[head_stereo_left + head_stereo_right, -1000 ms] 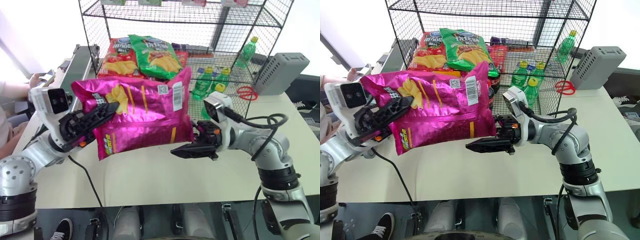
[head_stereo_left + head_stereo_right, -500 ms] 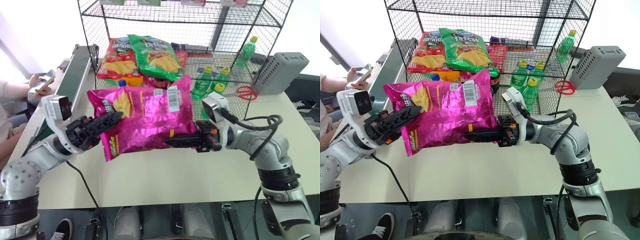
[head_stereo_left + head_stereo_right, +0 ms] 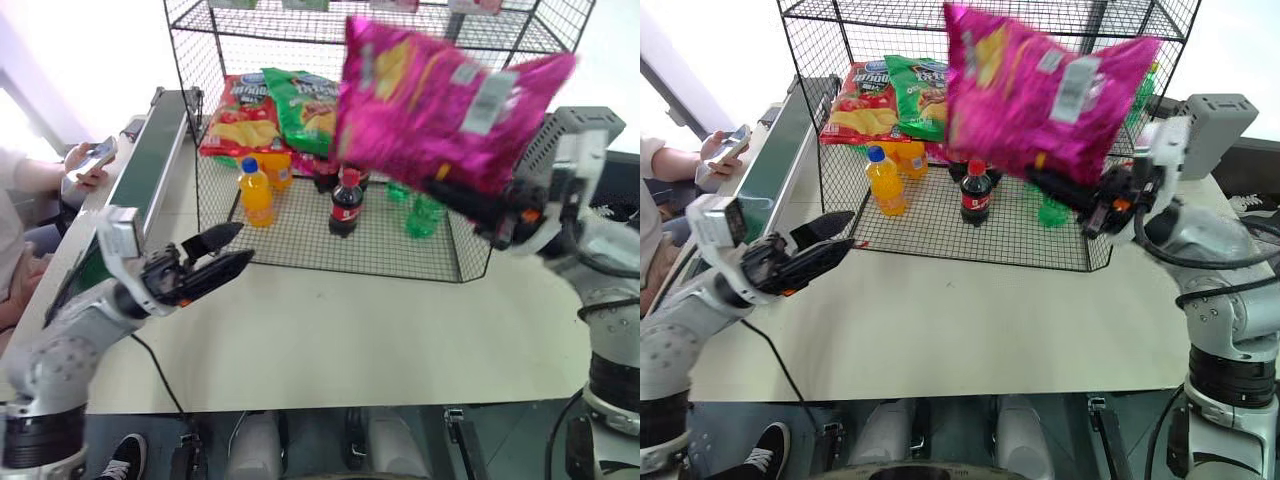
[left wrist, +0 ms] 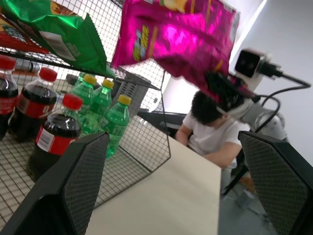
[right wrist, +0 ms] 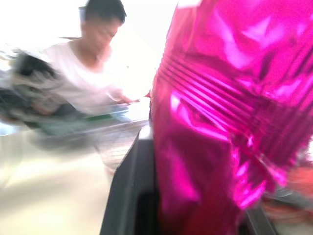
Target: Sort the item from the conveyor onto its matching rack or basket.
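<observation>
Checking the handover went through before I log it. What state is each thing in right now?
pink chip bag: lifted, held in front of the rack.
right gripper: shut on the bag's lower edge.
left gripper: open, empty, low over the table.
red chip bag and green chip bag: lying on the rack shelf.
cola bottle: upright, capped.

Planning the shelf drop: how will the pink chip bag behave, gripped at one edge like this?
The pink chip bag looks puffy and probably light, since the right gripper alone holds it up by its lower edge. Its glossy, creased foil is likely slippery and floppy, so it may swing or slide.
</observation>
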Robot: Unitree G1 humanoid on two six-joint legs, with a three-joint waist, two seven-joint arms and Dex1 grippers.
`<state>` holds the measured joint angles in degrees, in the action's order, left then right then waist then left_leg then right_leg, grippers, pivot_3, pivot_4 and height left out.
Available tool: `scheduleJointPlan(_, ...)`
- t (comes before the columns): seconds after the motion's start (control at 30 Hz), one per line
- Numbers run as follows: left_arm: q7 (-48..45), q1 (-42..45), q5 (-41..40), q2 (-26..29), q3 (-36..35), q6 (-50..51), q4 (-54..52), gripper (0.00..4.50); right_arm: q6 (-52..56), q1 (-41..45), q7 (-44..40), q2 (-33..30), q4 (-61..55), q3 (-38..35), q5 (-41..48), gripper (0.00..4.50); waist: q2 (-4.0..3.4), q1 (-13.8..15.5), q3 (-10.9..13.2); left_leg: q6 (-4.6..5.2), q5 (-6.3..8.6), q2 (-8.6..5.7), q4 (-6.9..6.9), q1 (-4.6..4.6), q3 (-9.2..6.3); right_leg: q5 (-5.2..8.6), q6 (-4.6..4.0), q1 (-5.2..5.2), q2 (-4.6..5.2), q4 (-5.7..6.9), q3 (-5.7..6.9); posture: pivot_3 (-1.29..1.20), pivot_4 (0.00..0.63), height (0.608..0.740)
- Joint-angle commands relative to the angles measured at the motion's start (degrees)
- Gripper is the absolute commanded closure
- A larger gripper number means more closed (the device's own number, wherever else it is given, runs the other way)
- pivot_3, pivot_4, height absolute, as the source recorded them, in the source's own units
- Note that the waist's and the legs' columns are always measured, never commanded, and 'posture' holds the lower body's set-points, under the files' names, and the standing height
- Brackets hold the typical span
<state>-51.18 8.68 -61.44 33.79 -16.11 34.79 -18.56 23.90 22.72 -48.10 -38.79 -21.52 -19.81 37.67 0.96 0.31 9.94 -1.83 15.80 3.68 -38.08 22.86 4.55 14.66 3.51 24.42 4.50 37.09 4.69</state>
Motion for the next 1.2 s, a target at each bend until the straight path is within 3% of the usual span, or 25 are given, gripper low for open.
scheduleJointPlan(0.03,-1.5,3.5,2.7,-1.4,2.3,-2.0,1.0,0.0,-13.6,0.6,0.3,-2.9,4.0,-1.0,-11.1,4.16,0.0,0.3,0.0,0.0,0.0,0.0,0.0,0.0,0.01,0.0,0.0,0.0,0.0,0.0,0.0,0.0,0.15,0.74)
scheduleJointPlan(0.2,-2.0,6.2,5.4,-3.4,4.7,-2.8,2.7,0.0,-29.6,0.3,3.9,-5.7,14.1,4.6,-28.1,4.16,0.0,0.2,0.0,0.01,0.0,0.0,0.0,0.0,0.03,0.0,0.01,0.02,-0.01,0.0,0.0,0.0,0.15,0.74)
scheduleJointPlan(0.23,-2.1,6.3,5.6,-3.6,4.8,-2.8,2.7,0.0,-35.3,0.1,6.0,-7.4,16.6,6.5,-34.7,4.16,-0.02,0.1,0.0,0.01,-0.01,0.01,0.0,0.0,0.03,0.0,0.01,0.02,-0.01,0.01,0.0,0.0,0.15,0.74)
scheduleJointPlan(0.37,-2.0,6.5,6.4,-3.8,4.8,-3.0,2.4,0.0,-48.9,1.8,13.3,-10.7,25.8,9.4,-46.7,4.16,-0.04,0.0,0.0,0.0,-0.01,0.01,0.0,0.0,0.03,0.0,0.02,0.03,-0.01,0.01,-0.01,0.0,0.15,0.74)
scheduleJointPlan(0.5,-1.0,5.7,7.0,-4.3,4.5,-3.5,1.0,0.0,-54.1,6.9,26.5,-13.7,32.2,12.1,-61.6,4.16,-0.06,-0.2,0.0,-0.1,-0.07,0.01,-0.01,0.0,0.06,0.0,0.02,0.05,0.01,0.02,-0.03,0.0,0.15,0.74)
scheduleJointPlan(0.6,-0.2,5.2,7.2,-4.8,4.3,-3.7,0.4,0.0,-55.6,9.7,30.9,-15.0,35.3,16.4,-69.5,4.16,-0.06,-0.5,0.0,-0.16,-0.1,0.03,-0.01,-0.01,0.04,0.0,0.02,0.06,0.0,0.04,-0.03,0.0,0.15,0.74)
scheduleJointPlan(0.77,0.6,4.9,8.0,-5.7,4.7,-4.4,-0.3,0.0,-52.1,19.0,36.5,-12.0,42.5,24.2,-78.6,4.16,-0.05,-1.4,0.0,-0.39,-0.24,0.03,0.0,-0.01,0.03,0.0,0.02,0.05,0.0,0.05,-0.04,0.0,0.15,0.74)
scheduleJointPlan(1.03,2.3,3.1,9.2,-6.5,5.0,-5.2,-2.6,0.0,-46.4,26.9,39.4,-7.3,50.9,28.1,-79.5,4.16,-0.08,-0.8,0.1,-0.5,-0.3,0.03,0.02,0.03,0.03,0.0,0.01,0.07,0.01,0.05,-0.07,0.0,0.15,0.74)
scheduleJointPlan(1.13,2.9,2.0,8.2,-6.7,4.8,-4.7,-3.4,0.0,-47.9,27.4,36.2,-6.4,53.1,27.6,-74.3,4.16,-0.08,-0.8,0.1,-0.5,-0.3,-0.01,-0.01,0.13,0.03,0.0,0.02,0.08,0.09,-0.01,-0.03,0.0,0.15,0.74)
scheduleJointPlan(1.2,2.7,1.5,8.4,-6.6,5.1,-4.9,-3.9,0.0,-47.5,27.6,35.0,-6.2,54.0,27.4,-72.5,3.11,-0.08,-1.1,0.1,-0.46,-0.28,-0.02,-0.02,0.13,0.03,-0.01,0.03,0.08,0.09,-0.01,-0.03,0.0,0.15,0.74)
